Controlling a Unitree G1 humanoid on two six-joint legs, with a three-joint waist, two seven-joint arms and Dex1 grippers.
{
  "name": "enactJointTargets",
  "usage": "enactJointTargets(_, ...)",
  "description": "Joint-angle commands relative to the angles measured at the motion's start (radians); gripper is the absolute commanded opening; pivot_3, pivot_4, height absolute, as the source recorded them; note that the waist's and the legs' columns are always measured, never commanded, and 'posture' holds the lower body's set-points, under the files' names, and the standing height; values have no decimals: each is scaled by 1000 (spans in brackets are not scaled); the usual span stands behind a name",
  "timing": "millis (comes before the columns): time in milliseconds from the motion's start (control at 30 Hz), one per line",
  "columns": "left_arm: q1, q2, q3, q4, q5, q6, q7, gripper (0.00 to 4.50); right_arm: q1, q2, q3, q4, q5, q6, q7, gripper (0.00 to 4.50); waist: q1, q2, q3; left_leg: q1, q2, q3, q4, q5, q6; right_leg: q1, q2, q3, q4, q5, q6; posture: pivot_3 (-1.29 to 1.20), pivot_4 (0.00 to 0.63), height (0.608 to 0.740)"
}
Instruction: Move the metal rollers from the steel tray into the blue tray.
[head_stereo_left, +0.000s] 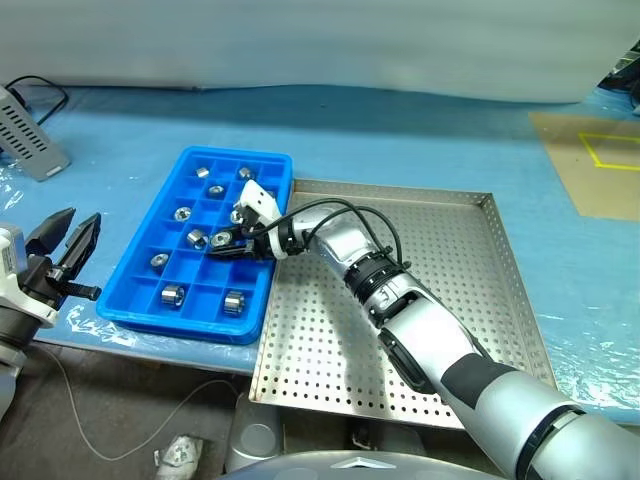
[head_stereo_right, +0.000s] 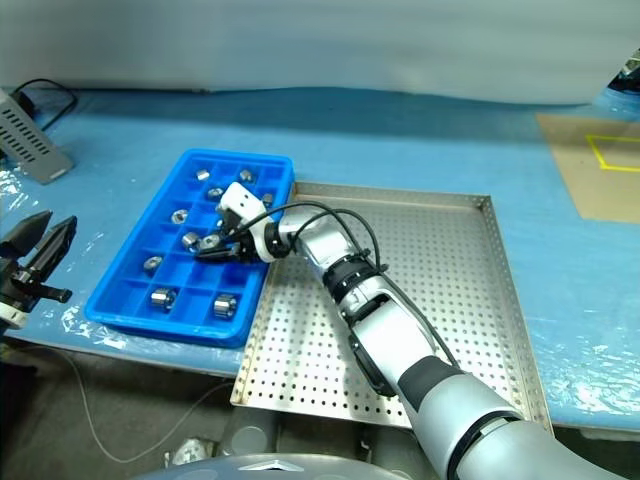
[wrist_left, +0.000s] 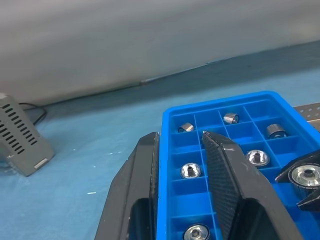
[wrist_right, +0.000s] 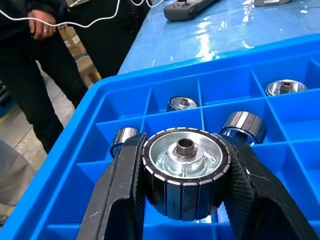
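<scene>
Blue tray (head_stereo_left: 262, 300): compartmented plastic, left-centre of the head view, on a blue-covered table (head_stereo_left: 420, 140), touching the left rim of the steel tray (head_stereo_left: 470, 330). Metal rollers (head_stereo_left: 173, 295): several lie singly in the blue compartments; the perforated steel floor is bare. Right gripper (wrist_right: 184, 200): over the blue tray's middle, fingers clamped on one ribbed roller (wrist_right: 185, 172) with a centre hole. Left gripper (head_stereo_left: 72, 240): far left edge of the frame, beside the blue tray, fingers partly open, holding nothing. Grey vented box (head_stereo_left: 28, 135): upper left.
</scene>
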Motion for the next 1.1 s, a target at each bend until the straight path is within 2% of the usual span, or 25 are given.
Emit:
enactJointTargets(33,-19,17,-2,8,17,-24,12,1419,15,167,36,-51,-1,-34,56,1661,-1,0,0,-2,0,0,0,0,0,-2,0,0,0,0,0,559,150,740)
enactJointTargets(200,-54,30,-31,24,24,-20,13,1419,30,213,62,-32,-14,-59,-3,1661,-3,-1,-1,-9,1,0,2,1,-1,-11,1,0,4,0,0,546,150,740)
enactJointTargets(400,-66,28,-60,21,23,-19,12,1419,5,261,59,35,-11,-118,-72,1661,-3,-1,0,-8,0,0,3,1,-2,-11,1,1,7,0,0,541,150,740)
enactJointTargets(667,-84,32,-74,43,27,-25,6,1419,30,275,93,-9,13,-73,-15,4357,-4,-1,0,-8,1,0,4,1,-2,-11,1,1,9,0,-1,528,150,740)
enactJointTargets(867,-132,45,-118,77,37,-32,-2,1419,-12,226,39,-1,25,-88,-70,4357,-8,-1,0,-8,1,0,4,1,-2,-11,1,1,10,0,-1,481,150,740)
enactJointTargets(1000,-186,42,-192,109,47,-43,-17,1419,-28,118,-24,-67,53,-84,-64,4357,-12,-1,0,-8,1,0,7,1,-2,-11,1,1,12,0,-1,412,150,740)
enactJointTargets(1100,-258,27,-298,171,73,-71,-40,1419,14,-12,-75,-200,69,-49,-60,4357,-17,-1,0,-8,1,0,9,1,-2,-13,1,2,15,0,-1,323,150,740)
